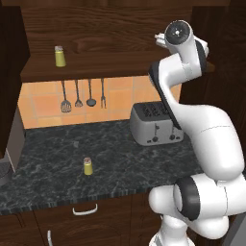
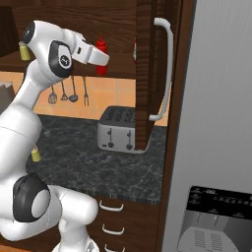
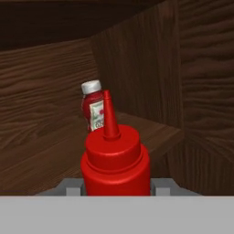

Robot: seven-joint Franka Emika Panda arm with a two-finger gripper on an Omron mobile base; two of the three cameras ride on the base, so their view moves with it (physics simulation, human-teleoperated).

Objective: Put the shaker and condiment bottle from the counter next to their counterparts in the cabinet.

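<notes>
1. On the counter [image 1: 120,158], a yellow-green shaker [image 1: 88,166] stands upright, well apart from the toaster [image 1: 156,123].
2. Up in the cabinet [image 3: 151,68], the gripper [image 3: 116,185] is clamped on the red condiment bottle [image 3: 115,160], held upright at the shelf [image 3: 50,160].
3. Just behind it stands the labelled bottle [image 3: 93,109].
4. At the shelf's far left stands the second shaker [image 1: 59,56].

A silver toaster [image 1: 156,124] sits to the right of the hanging utensils [image 1: 81,95], beside a grey refrigerator [image 2: 219,123].
</notes>
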